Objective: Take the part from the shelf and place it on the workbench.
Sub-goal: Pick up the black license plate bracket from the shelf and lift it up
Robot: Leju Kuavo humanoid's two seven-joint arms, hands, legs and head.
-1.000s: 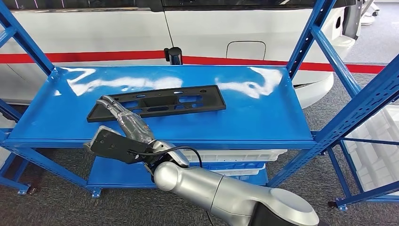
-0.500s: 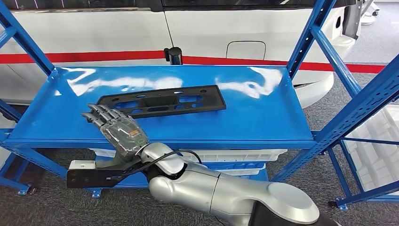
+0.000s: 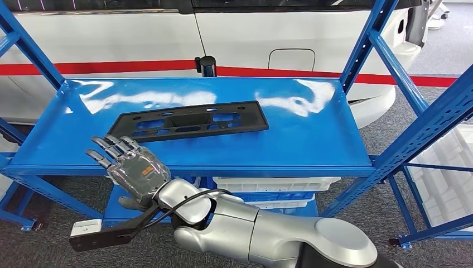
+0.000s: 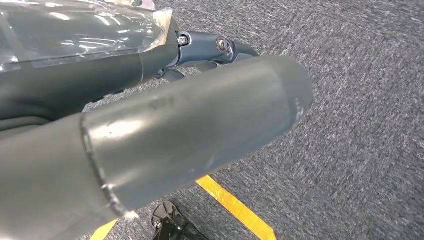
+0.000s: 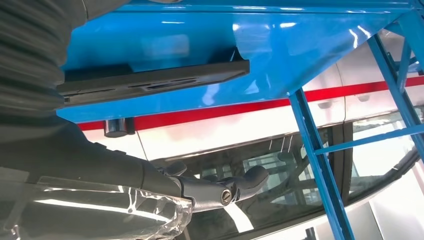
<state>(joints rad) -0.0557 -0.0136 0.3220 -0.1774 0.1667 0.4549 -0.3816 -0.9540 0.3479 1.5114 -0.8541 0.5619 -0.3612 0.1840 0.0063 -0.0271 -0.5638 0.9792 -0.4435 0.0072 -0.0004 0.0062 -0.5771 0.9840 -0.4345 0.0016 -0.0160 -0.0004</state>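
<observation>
The part (image 3: pixel 189 121), a long flat black plastic plate with cut-outs, lies on the blue shelf's top board (image 3: pixel 312 134), left of centre. From the right wrist view the part (image 5: pixel 150 80) shows edge-on on the blue board. My right hand (image 3: pixel 131 170) hovers at the shelf's front edge, nearer me than the part's left end and apart from it, fingers spread, holding nothing. My left hand (image 4: pixel 165 115) hangs over grey carpet with nothing in it.
A white car stands behind the shelf, with a red barrier belt between them. Blue uprights (image 3: pixel 424 128) frame the right side. White bins (image 3: pixel 279 184) sit on the lower board, and white crates (image 3: pixel 446 173) at the far right. A yellow floor line (image 4: pixel 235 207) crosses the carpet.
My right hand has drawn back from the part's left end toward the shelf's front edge and lower, turning its back upward with fingers spread. The part has not moved.
</observation>
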